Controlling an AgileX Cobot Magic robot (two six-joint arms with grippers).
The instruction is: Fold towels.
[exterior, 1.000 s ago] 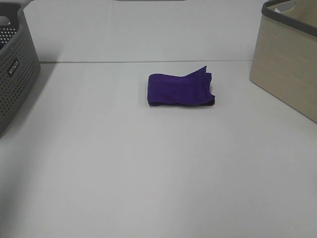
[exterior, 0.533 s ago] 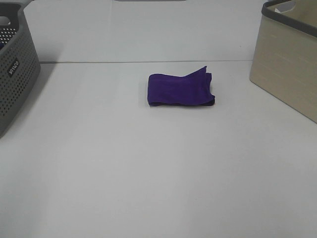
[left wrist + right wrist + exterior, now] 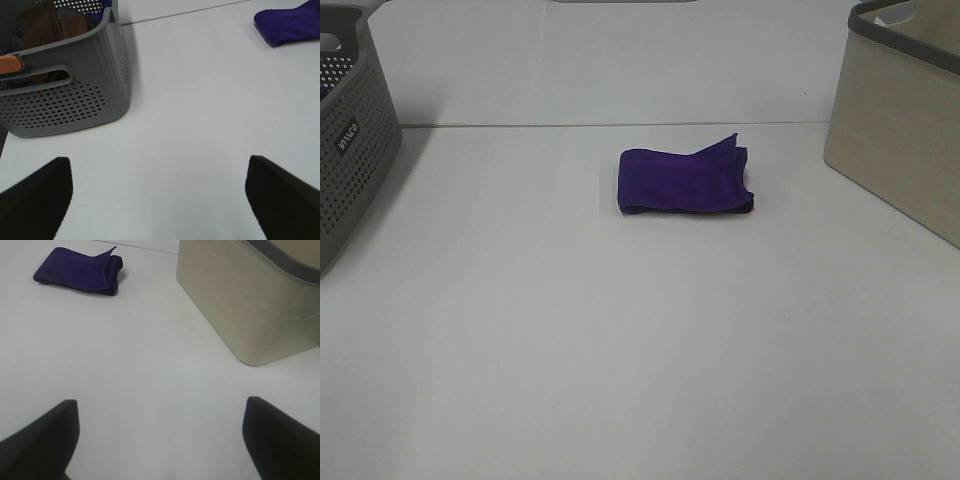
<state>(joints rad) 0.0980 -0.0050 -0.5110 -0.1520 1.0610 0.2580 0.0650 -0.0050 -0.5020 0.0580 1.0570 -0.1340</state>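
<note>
The deep purple towel [image 3: 685, 182] lies folded into a small rectangle near the middle of the white table, with one corner sticking up at its right end. It also shows in the left wrist view [image 3: 289, 25] and the right wrist view [image 3: 80, 272]. No white tag shows. Neither arm shows in the exterior high view. My left gripper [image 3: 157, 192] is open and empty, high over bare table near the grey basket. My right gripper [image 3: 160, 432] is open and empty over bare table near the beige bin. Both are far from the towel.
A grey perforated basket [image 3: 345, 150] stands at the left edge; the left wrist view shows brown cloths inside it [image 3: 75, 100]. A beige bin with a grey rim [image 3: 905, 130] stands at the right, and shows in the right wrist view [image 3: 250, 300].
</note>
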